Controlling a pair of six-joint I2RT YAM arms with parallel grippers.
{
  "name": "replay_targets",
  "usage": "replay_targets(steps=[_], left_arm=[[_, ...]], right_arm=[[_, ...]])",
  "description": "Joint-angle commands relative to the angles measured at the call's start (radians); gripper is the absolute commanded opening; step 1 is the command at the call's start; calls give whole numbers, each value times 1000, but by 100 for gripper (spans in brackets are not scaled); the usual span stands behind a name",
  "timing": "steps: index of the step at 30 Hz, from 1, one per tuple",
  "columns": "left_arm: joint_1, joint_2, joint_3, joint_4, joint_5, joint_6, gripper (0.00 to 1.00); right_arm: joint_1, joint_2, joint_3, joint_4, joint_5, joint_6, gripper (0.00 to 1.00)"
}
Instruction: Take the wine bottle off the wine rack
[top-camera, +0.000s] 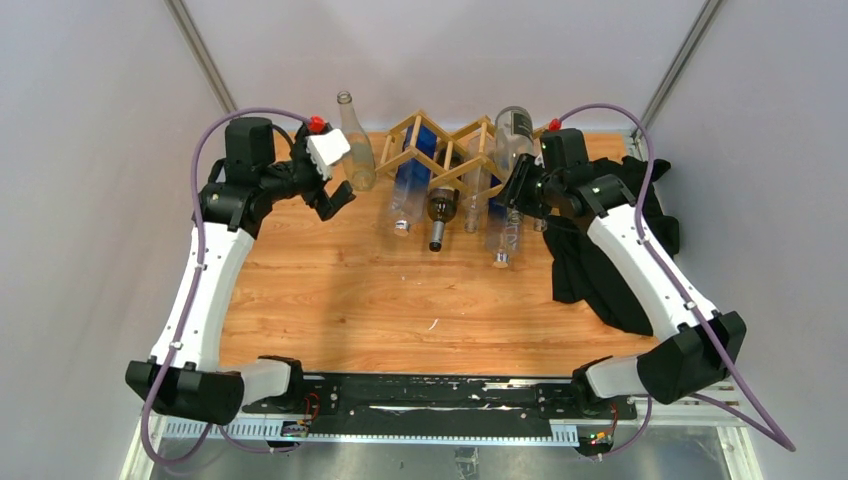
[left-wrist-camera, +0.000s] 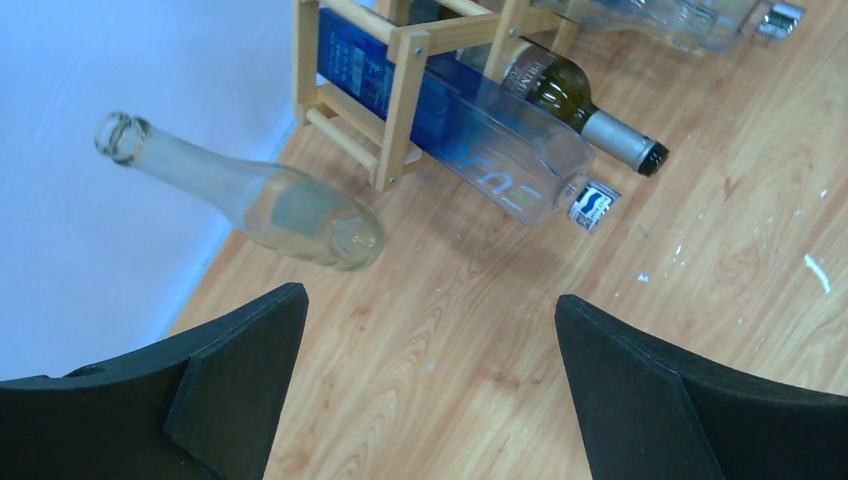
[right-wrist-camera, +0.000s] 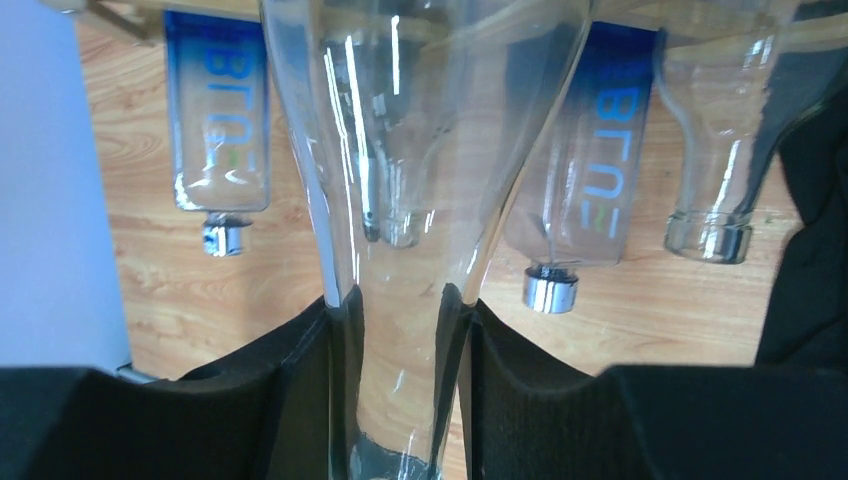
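The wooden worktop (top-camera: 380, 300) carries the wine rack (top-camera: 440, 150) at its far edge, approx. in the middle. A black cloth (top-camera: 600, 270) lies crumpled at the right edge, under the right arm.

The wine bottle (top-camera: 510, 215), of clear glass, is held above the right end of the rack, base to the far side and neck sloping down twd. the near side. The right claw (top-camera: 518, 195) is closed on its neck; in the wrist view both pads (right-wrist-camera: 340, 340) press the glass (right-wrist-camera: 400, 200) from the 2 sides.

In the rack, a blue bottle (top-camera: 410, 190) w/ square body fills the left cell, and a dark bottle (top-camera: 440, 210) w/ a pale label lies in the cell beside it, both necks pointing to the near side. An empty clear bottle (top-camera: 355, 150) stands upright on the worktop just left of the rack.

The left claw (top-camera: 335, 200) hangs above the worktop near this upright bottle, jaws wide apart, w/ nothing between them.
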Motion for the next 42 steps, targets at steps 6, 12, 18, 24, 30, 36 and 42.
replay_targets(steps=[6, 12, 18, 24, 30, 36, 42], left_arm=[[-121, -127, -51, -70, -42, 372, 100], [-189, -204, -101, -70, -51, 546, 100], [-270, -308, -185, -65, -53, 787, 100], [-331, -398, -297, 54, -41, 924, 100], [-338, -472, -421, 160, 1, 1030, 100], [-341, -507, -505, 193, 8, 1089, 100], [-343, -520, -541, 211, -3, 1094, 100]], right_arm=[[15, -119, 151, 168, -196, 22, 0], [73, -122, 212, 169, -235, 20, 0], [214, -56, 282, 148, -254, -6, 0], [373, 41, 352, 147, -238, -38, 0], [479, 126, 416, 144, -252, -59, 0], [540, 188, 477, 123, -271, -81, 0], [594, 232, 503, 121, -282, -96, 0]])
